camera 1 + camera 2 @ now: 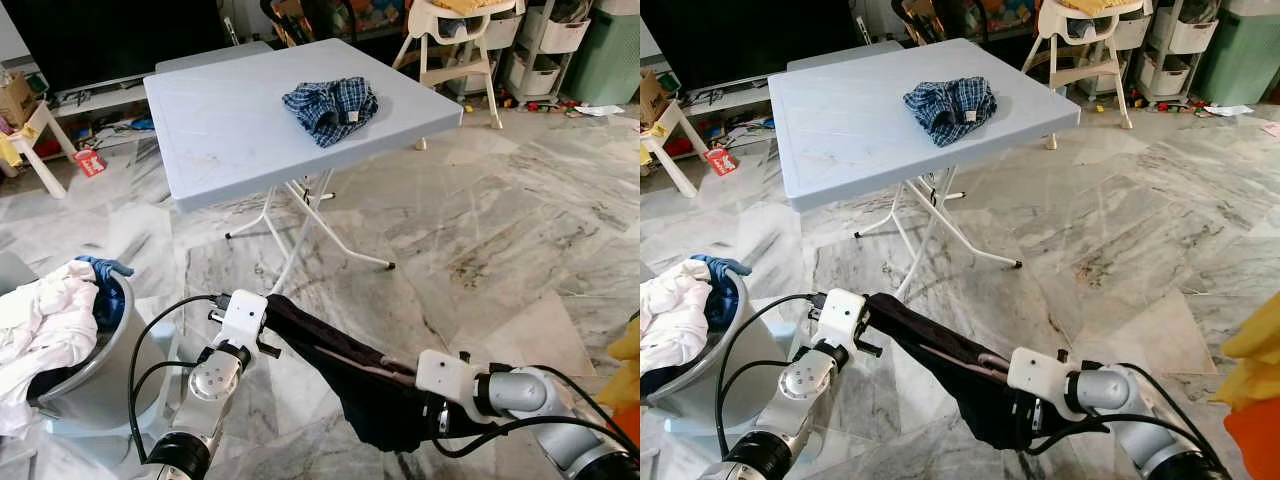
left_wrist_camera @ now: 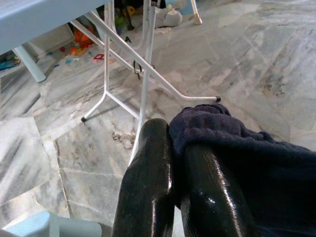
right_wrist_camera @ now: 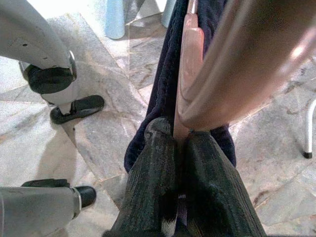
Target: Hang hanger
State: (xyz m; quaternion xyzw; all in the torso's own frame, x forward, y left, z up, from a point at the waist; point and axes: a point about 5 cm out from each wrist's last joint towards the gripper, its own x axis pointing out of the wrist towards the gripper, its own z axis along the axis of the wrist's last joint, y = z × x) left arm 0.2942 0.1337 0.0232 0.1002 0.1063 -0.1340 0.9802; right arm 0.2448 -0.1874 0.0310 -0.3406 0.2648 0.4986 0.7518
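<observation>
A dark navy garment (image 1: 340,365) hangs stretched between my two grippers, low over the marble floor. A pinkish plastic hanger (image 3: 190,64) lies inside it, and a thin pink edge of the hanger (image 1: 368,368) peeks out along the cloth. My left gripper (image 2: 173,143) is shut on the garment's rolled upper edge, at the cloth's left end (image 1: 272,305). My right gripper (image 3: 178,136) is shut on the hanger and the cloth around it, at the right end (image 1: 428,405).
A light blue folding table (image 1: 230,130) stands ahead with a plaid cloth (image 1: 332,105) on it; its white legs (image 1: 300,225) splay onto the floor. At my left is a grey laundry basket (image 1: 105,375) with white clothes. A high chair (image 1: 450,40) and storage bins stand behind.
</observation>
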